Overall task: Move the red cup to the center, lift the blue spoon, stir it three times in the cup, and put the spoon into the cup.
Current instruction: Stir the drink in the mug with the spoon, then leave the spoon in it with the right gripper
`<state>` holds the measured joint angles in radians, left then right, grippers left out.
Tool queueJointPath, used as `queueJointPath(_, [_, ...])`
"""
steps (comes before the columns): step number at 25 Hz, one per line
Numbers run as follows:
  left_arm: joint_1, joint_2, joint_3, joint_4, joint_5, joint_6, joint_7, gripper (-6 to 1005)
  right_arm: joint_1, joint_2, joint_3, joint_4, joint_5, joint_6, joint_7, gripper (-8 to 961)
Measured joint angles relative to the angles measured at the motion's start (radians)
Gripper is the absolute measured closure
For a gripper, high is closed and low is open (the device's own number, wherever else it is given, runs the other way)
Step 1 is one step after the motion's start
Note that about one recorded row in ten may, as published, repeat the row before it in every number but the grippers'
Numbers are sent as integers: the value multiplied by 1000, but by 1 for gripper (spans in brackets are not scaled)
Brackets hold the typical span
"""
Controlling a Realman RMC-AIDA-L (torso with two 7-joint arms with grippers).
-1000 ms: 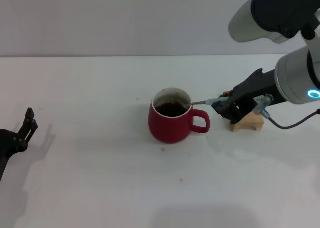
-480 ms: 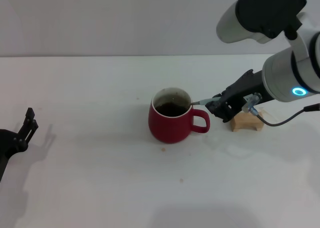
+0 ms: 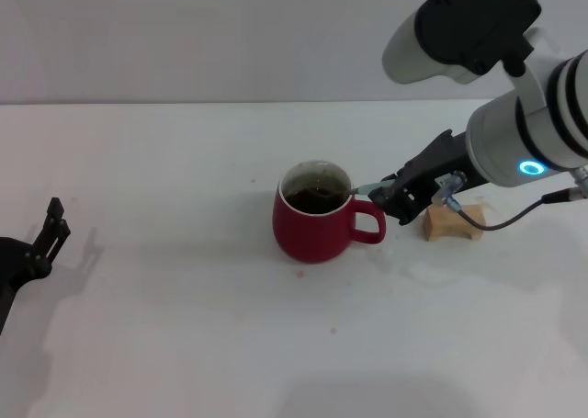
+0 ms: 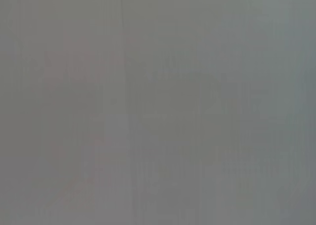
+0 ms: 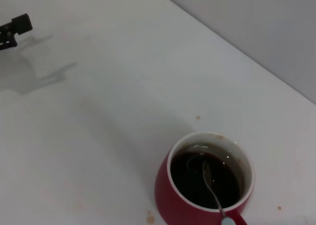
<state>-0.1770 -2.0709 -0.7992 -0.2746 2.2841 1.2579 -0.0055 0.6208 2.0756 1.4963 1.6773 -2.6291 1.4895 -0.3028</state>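
1 red cup (image 3: 312, 223) is seen at the middle of the white table (image 3: 165, 308), with 1 blue spoon (image 5: 212, 188) dipped in its dark liquid. The spoon handle is clamped by the right gripper (image 3: 386, 195) just beside the cup's handle, and 1 wooden block (image 3: 450, 222) lies behind it. The left gripper (image 3: 50, 230) is parked at the table's left edge; its fingers are open.

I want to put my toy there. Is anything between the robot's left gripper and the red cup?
No. In the head view, only bare white table lies between the left gripper and the red cup.

My right arm is white and black with a glowing cyan ring (image 3: 530, 168), a grey cable (image 3: 501, 218), and a black right end effector (image 3: 390, 199); my left end effector (image 3: 41, 243) is black.
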Motion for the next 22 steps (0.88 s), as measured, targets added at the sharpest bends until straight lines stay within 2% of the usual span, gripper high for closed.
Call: queueJointPath(22, [10,1,0,-6,0,11,-4,141,61,1,-48,-121,1,-73,-6,822])
